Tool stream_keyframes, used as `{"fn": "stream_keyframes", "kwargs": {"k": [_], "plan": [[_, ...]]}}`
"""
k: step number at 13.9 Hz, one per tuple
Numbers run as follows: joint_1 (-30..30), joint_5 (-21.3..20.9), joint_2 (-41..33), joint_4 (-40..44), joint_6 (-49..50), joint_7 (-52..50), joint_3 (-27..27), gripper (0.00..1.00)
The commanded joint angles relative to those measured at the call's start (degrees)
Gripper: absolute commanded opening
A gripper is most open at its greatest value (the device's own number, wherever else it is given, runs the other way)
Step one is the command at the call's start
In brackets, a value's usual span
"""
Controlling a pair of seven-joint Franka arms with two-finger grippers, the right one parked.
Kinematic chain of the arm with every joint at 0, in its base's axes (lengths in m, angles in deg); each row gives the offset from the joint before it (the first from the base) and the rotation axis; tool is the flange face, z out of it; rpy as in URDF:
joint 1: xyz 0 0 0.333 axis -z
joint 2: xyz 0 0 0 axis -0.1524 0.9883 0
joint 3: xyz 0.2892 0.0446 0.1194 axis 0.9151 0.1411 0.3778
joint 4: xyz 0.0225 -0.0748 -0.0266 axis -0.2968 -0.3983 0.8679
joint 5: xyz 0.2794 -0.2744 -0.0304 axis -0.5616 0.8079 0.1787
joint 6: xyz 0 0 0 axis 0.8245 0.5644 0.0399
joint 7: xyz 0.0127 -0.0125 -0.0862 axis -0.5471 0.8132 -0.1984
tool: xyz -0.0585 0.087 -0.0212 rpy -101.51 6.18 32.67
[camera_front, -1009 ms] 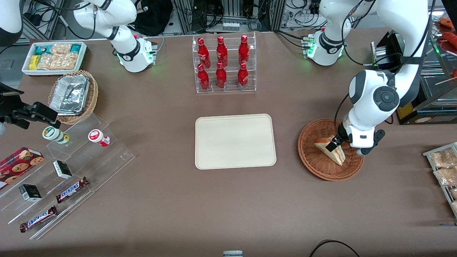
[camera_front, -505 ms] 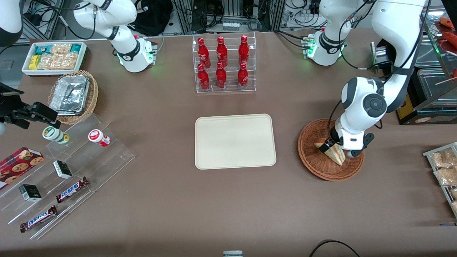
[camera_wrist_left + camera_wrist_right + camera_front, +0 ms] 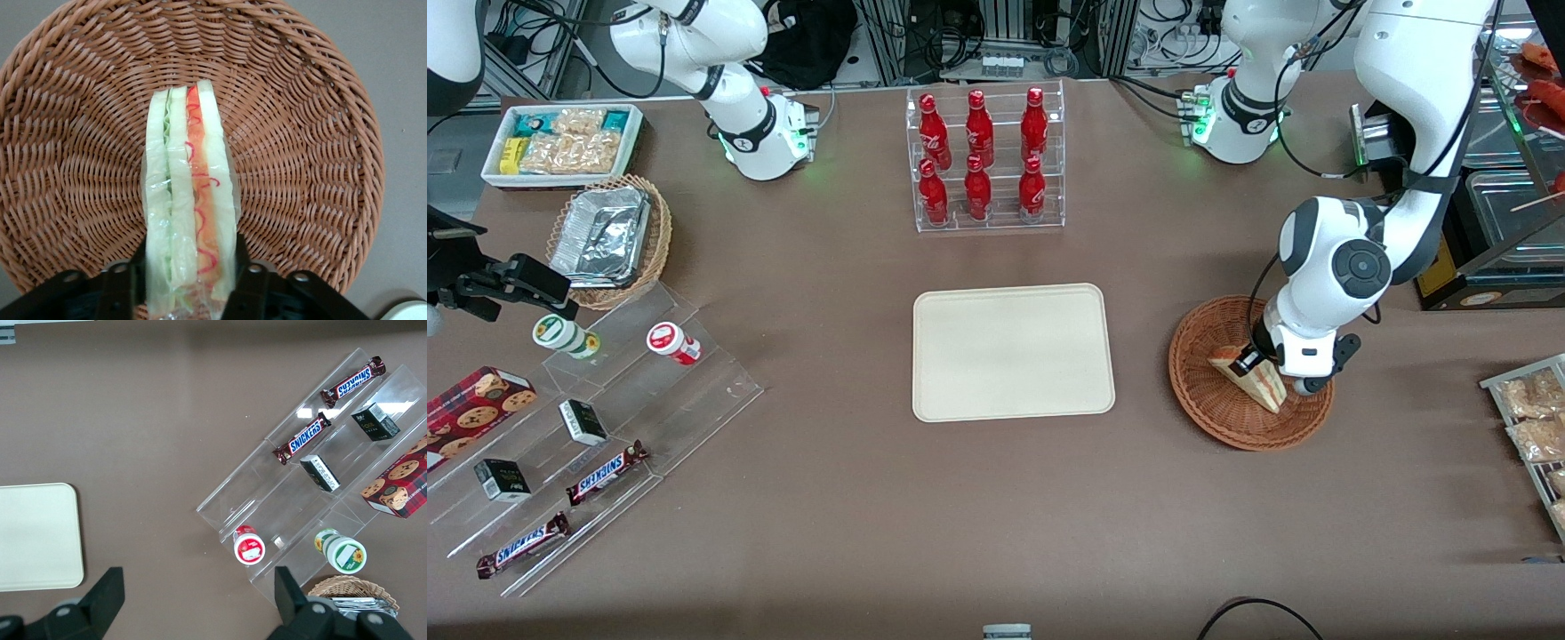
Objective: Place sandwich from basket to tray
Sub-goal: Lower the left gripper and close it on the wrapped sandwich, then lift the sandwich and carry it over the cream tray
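Since half a second ago the left arm's wrist has moved down, and the sandwich [image 3: 1252,380] lies in the same place.

We see the brown tabletop [image 3: 996,498] first, and at its middle the cream tray [image 3: 1013,351], which carries nothing. Toward the working arm's end of the tabletop, well apart from the tray, sits the reddish-brown basket [image 3: 1209,409]. The sandwich is in this basket, with one long edge up, so that its bread, green and orange-red layers show in the wrist view [image 3: 190,207].

The tool [image 3: 1247,363] is down inside the basket, at the wide end of the sandwich. In the wrist view its two black fingers [image 3: 248,283] stand one on each side of the wedge and press against the bread, so the tool is closed around the sandwich. The sandwich rests in the basket.
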Motion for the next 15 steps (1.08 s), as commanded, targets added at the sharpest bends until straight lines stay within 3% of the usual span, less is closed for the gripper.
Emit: {"fn": "stream_keyframes", "kwargs": {"k": [1, 5, 8, 11, 15], "plan": [[-0.3, -1.5, -0.1, 1.6, 0.8, -1.0, 0.1, 0.11], [0.2, -4.4, -3.5, 10.9, 20.2, -0.8, -0.5, 0.11], [5.2, -5.1, -2.5, 23.1, 35.2, -0.6, -0.9, 0.11], [11.8, -4.0, -2.2, 26.4, 37.1, -0.8, -1.2, 0.11], [20.5, 0.8, 2.2, 29.3, 34.0, -0.7, -2.0, 0.14]]}}
